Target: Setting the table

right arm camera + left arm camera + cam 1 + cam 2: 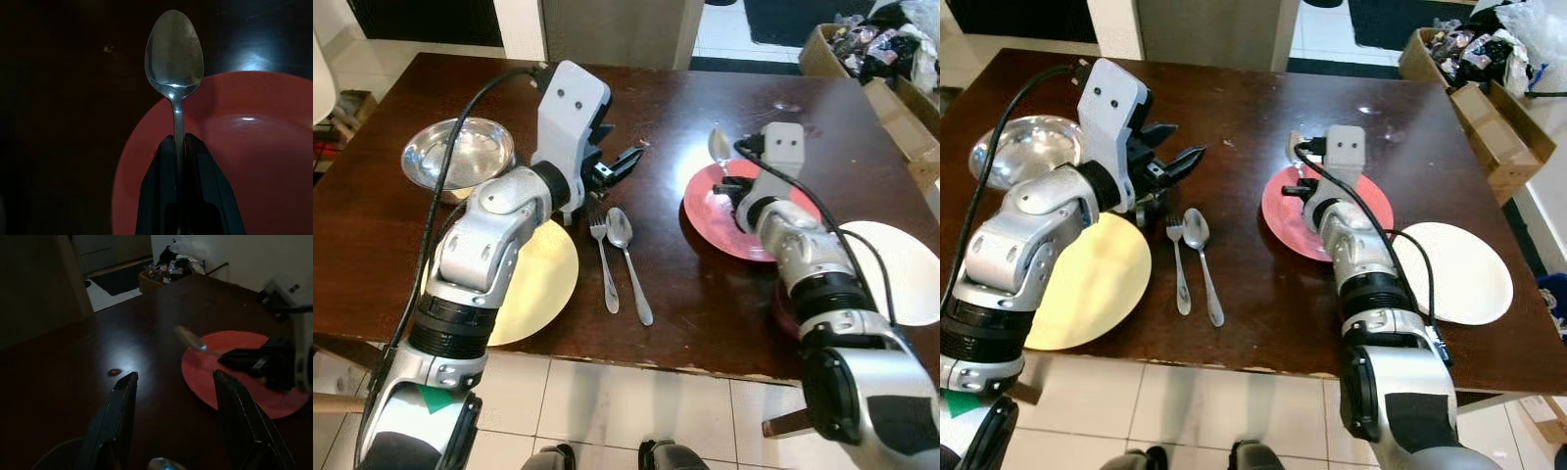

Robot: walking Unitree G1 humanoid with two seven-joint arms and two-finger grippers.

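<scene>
The spoon [174,54] in my right gripper [179,142] is plain polished metal, with a smooth oval bowl that catches a thin line of light along its lower curve and a slim neck running down into the handle. My two black fingers are pressed flat against that handle from both sides, so the bowl sticks out beyond them, above the far left rim of the red plate [710,220] and the dark table [685,108] beyond it. The red plate is round, matte and shallow, with a soft sheen near its middle.

My left gripper [171,377] hangs above the table between the metal bowl [460,152] and the red plate, its fingers spread well apart with nothing between them. They are long, black, tapered wedges.

Just beside the yellow plate [543,284], on its right, a fork [604,264] and a second spoon [628,259] lie side by side on the wood, both shiny steel, handles pointing toward me. The yellow plate is flat, round and pale, partly under my left arm. The metal bowl at the far left corner is shallow and mirror-bright. A white plate [1459,269] sits near the right edge. The table is dark brown wood, glossy enough to throw back bright patches of light.
</scene>
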